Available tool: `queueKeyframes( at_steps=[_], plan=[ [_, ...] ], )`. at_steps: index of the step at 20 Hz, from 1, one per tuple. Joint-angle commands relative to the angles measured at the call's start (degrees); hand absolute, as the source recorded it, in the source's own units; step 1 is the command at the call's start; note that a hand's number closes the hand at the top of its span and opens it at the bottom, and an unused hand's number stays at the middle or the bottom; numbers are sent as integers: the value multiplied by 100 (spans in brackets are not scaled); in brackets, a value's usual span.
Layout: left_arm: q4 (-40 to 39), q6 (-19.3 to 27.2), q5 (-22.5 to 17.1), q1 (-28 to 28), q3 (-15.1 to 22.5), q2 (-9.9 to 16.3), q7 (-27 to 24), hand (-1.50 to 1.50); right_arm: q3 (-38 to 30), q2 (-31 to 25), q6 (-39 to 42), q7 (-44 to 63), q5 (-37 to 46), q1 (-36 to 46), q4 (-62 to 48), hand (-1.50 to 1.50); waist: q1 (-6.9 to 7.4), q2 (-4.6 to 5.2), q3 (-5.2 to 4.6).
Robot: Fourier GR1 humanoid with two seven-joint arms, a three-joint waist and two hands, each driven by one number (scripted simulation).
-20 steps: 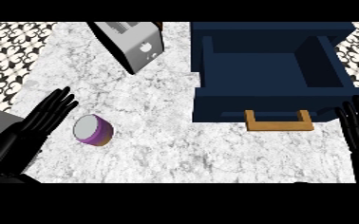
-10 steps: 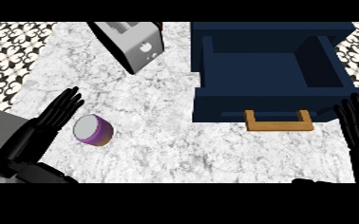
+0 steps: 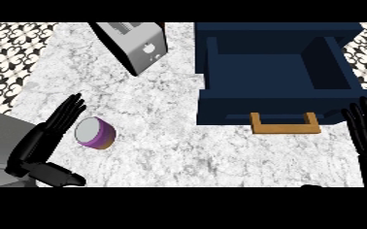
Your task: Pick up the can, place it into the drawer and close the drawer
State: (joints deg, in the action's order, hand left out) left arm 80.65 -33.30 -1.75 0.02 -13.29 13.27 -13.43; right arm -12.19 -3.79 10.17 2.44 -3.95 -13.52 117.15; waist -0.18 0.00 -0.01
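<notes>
- Since the earlier frames, my left hand [image 3: 46, 138] has slid right and closer to the can [image 3: 94, 132]; the can, drawer and toaster have not shifted.
- Now the left hand's fingers are straight and spread, pointing up and to the right, their tips just beside the can's left edge. I cannot tell whether they touch it.
- Its thumb juts out to the right, low in the view and well below the can, so nothing is gripped.
- My right hand [image 3: 356, 126] shows only as straight, relaxed fingers at the right edge of the view (fingers up, resting), just right of the drawer's front.
- I see the can standing upright on the marble counter [image 3: 179, 145], left of centre: purple side, pale grey round end facing up.
- Further right, the dark blue drawer [image 3: 276, 68] stands pulled open, with a tan handle [image 3: 284, 124] on its front.
- At the top, left of the drawer, sits a silver toaster [image 3: 136, 46].
</notes>
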Motion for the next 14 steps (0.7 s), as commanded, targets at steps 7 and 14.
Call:
queueKeyframes(
  at_steps=[7, 14],
  plan=[
    [-1320, -17, 517, -443, -103, 355, -962, -150, -416, -123, 287, -205, -258, -31, -90, -150, -4, -2, 0],
    [-3126, 114, 1040, -1009, -159, 676, -2183, -150, 254, 328, -221, 113, 595, 113, 166, -150, -21, 9, -4]
  ],
)
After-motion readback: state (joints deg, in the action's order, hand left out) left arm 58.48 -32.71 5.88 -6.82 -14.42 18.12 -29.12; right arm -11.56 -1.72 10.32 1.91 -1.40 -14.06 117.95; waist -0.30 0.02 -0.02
